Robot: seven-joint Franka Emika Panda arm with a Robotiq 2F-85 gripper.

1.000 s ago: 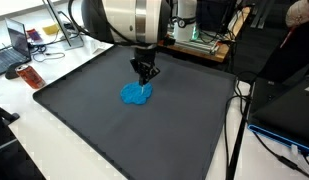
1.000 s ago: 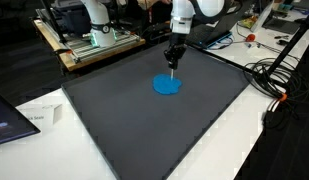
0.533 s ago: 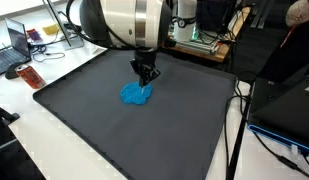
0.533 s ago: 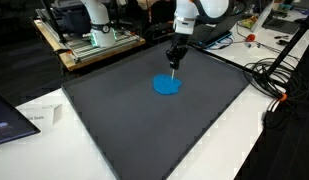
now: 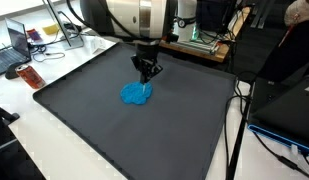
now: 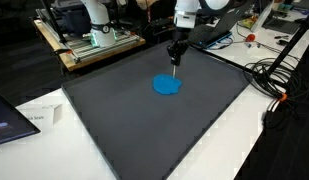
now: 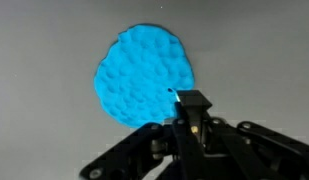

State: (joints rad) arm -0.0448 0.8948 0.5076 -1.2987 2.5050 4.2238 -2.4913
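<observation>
Dark mat (image 5: 189, 130) on a lab bench (image 5: 54, 145): the blue blob (image 5: 136, 94) looks soft and light; poke it with the held thin stick. End effector (image 5: 146, 77) pressed together above it.

In the wrist view the closed black gripper (image 7: 191, 100) covers the lower right edge of the flat, bumpy, bright blue round piece (image 7: 144, 75), and the bottom edge of the picture cuts off the body of the gripper. In both exterior views the fingertips hold a thin light stick that reaches down to the blue piece, while they stay above it. The white robot arm (image 5: 134, 18) is cut off by the top edge.
</observation>
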